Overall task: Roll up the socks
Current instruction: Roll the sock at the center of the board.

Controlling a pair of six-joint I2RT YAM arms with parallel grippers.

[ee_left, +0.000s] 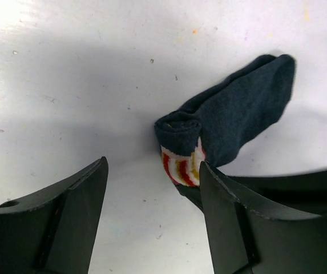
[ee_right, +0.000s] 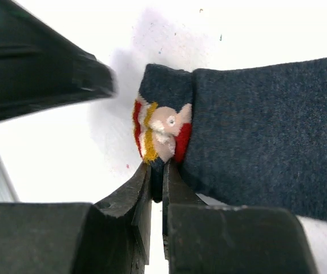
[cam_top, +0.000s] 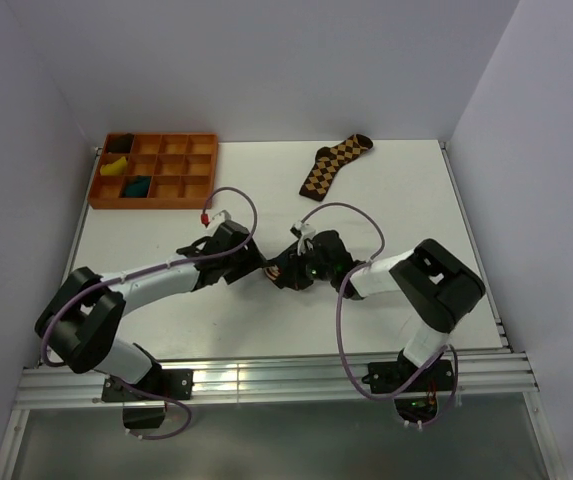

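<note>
Pinches rolled end of dark teal sock on bench with right end effector; holds left end effector released, spread wide, just beside.

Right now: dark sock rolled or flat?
Partly rolled: sock has one end curled, rest lies flat; right gripper pinches the curled end.

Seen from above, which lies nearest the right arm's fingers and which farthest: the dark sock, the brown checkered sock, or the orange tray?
1. dark sock: pinched in the right fingers, mid-table.
2. brown checkered sock: toward the far edge, slightly right.
3. orange tray: far-left corner, farthest.
</note>
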